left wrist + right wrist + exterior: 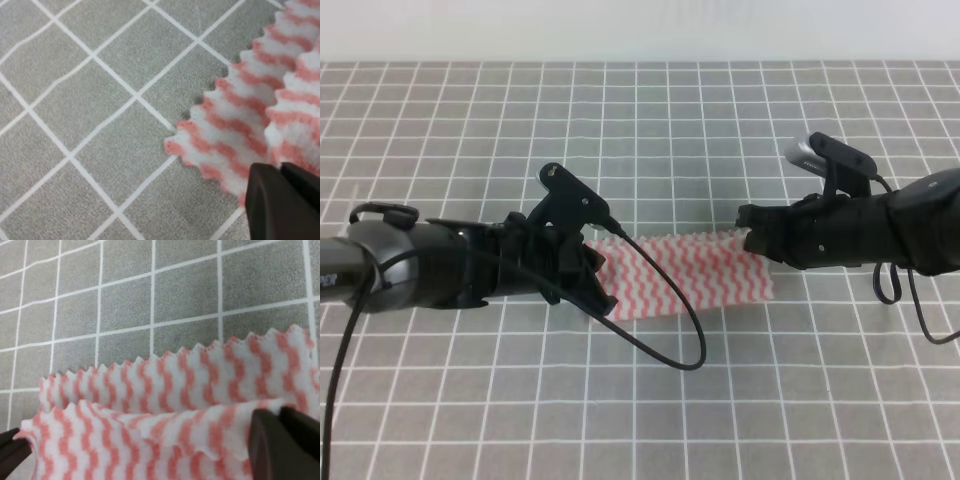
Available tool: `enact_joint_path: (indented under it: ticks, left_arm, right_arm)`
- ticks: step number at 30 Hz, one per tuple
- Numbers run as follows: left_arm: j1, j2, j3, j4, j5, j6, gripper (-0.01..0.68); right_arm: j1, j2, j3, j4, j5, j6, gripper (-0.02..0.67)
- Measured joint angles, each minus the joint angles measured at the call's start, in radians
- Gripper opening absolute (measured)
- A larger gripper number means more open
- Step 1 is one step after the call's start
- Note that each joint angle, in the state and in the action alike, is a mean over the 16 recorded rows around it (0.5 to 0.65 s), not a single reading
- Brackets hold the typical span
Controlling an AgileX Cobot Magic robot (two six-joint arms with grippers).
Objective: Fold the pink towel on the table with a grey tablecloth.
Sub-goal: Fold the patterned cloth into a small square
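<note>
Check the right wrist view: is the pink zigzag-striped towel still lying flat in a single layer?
No, the pink zigzag-striped towel shows two layers there, a raised front layer overlapping the back one on the grey gridded tablecloth.

One pink towel (pixel 685 275) lies on one table with a grey tablecloth (pixel 650 130). Two robot arms reach in, one from each side, each ending in one gripper: the left gripper (pixel 588 285) and the right gripper (pixel 752 238). The towel appears doubled into two layers in the right wrist view, though this is hard to confirm. One black cable (pixel 670 335) loops across the cloth.
</note>
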Motion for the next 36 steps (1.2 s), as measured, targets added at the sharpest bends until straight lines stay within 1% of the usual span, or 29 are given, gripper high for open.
enact_joint_path:
  ticks: [15,36]
  left_arm:
    - [0.0,0.004,-0.033,-0.012,-0.006,-0.028,-0.003]
    - [0.0,0.024,-0.036,-0.008,-0.015,-0.025,-0.004]
  right_arm:
    - [0.0,0.027,0.0,0.001,-0.006,0.0,-0.015]
    - [0.0,0.049,-0.02,0.004,0.001,-0.001,-0.015]
